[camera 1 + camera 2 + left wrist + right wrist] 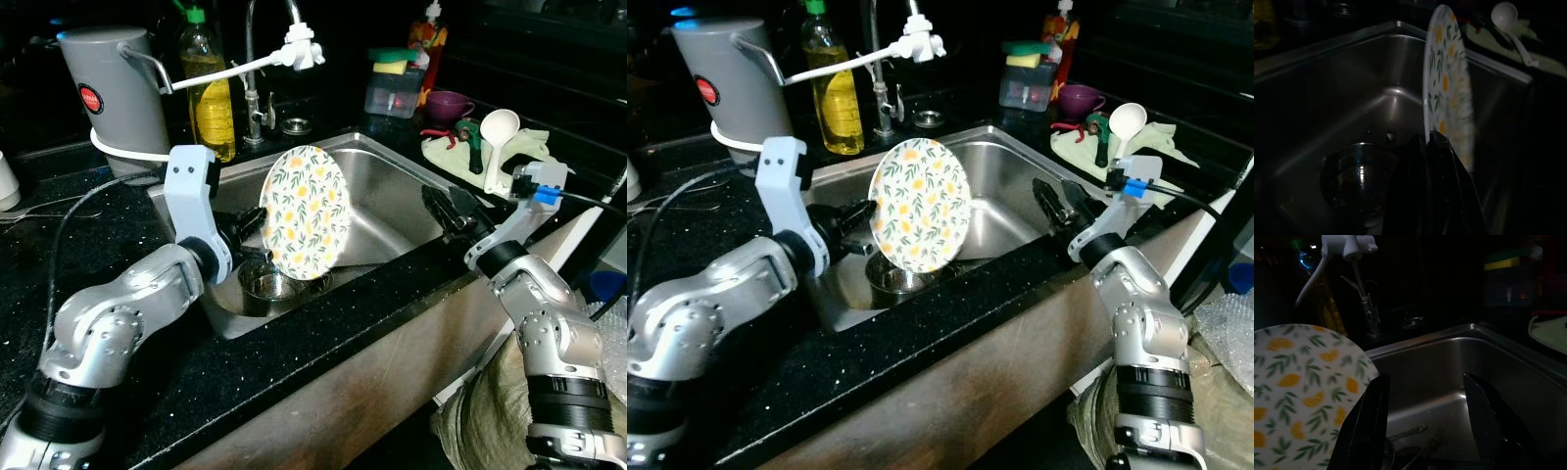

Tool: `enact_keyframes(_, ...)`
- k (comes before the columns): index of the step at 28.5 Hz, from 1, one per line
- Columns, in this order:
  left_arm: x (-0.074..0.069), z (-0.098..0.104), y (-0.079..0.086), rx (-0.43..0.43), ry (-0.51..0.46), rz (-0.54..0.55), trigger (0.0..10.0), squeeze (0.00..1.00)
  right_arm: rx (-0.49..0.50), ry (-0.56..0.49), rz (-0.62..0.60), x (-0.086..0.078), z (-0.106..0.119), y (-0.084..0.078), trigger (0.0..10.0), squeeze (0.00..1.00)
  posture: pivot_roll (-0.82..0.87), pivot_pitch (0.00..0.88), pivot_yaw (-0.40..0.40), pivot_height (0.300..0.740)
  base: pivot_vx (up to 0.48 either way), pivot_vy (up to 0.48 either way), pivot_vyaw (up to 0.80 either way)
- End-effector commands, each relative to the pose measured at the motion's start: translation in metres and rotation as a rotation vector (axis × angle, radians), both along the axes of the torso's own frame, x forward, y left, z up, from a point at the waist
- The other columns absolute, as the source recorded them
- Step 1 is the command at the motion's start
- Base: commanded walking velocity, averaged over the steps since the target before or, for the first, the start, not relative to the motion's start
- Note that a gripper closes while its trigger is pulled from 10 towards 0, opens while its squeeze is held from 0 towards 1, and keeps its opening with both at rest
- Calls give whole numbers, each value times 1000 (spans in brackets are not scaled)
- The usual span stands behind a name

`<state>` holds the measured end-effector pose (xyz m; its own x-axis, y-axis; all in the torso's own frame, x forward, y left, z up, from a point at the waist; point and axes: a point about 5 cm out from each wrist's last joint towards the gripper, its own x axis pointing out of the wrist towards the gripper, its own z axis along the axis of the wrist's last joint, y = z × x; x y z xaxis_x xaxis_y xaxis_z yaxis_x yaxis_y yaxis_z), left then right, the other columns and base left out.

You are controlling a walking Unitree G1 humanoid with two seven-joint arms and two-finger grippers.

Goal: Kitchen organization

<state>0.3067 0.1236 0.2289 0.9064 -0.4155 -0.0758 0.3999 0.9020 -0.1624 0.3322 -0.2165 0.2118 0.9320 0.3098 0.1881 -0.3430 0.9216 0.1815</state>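
Over the steel sink (387, 191), I held the flowered plate (305, 211) on its edge, upright, above a metal bowl (269, 287). My left gripper (250, 233) was pressed together on the plate's rim. My right gripper (1425, 426) hung at the sink's right side, fingers spread wide, holding nothing.

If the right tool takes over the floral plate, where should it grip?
Probably the bare right rim of the floral plate, approached from the robot's right. It is held upright on edge over the sink, the left tool pinches the opposite rim, and the right tool waits open on that side.
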Motion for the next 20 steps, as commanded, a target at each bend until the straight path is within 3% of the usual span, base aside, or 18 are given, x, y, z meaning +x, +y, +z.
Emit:
enact_keyframes(1, 6, 7, -1, 20, -59, 23, 0, 0, -25, 13, 6, -3, -3, 1, 10000, 0, -47, 0, -23, 740, 0, 0, 0)
enact_keyframes(7, 11, 10, -6, 31, -110, 22, 0, 0, -40, 20, 24, -7, -6, 3, 10000, 0, -54, 0, -17, 740, 0, 0, 0)
enact_keyframes(14, 19, -5, -10, 152, -157, -19, 0, 0, -55, 28, 45, -9, -8, 7, 10000, 0, -57, 0, -16, 740, 0, 0, 0)
enact_keyframes(16, 21, -10, -11, 173, -157, -28, 3059, 47, -55, 26, 51, -10, -8, 8, 10000, 0, -59, 0, -15, 740, 0, 0, 0)
enact_keyframes(17, 21, -10, -11, 173, -157, -28, 3059, 47, -55, 26, 51, -10, -8, 8, 10000, 0, -59, 0, -15, 740, 0, 0, 0)
enact_keyframes(18, 21, -12, -13, 186, -162, -38, 7176, 651, -54, 24, 54, -10, -8, 9, 10000, 0, -59, 0, -15, 740, 0, 0, 0)
enact_keyframes(19, 21, -12, -13, 186, -162, -38, 7176, 651, -54, 24, 54, -10, -8, 9, 10000, 0, -59, 0, -15, 740, 0, 0, 0)
enact_keyframes(20, 21, -11, -14, 193, -169, -45, 9961, 945, -53, 24, 56, -10, -8, 9, 10000, 0, -59, 0, -16, 740, 0, 0, 0)
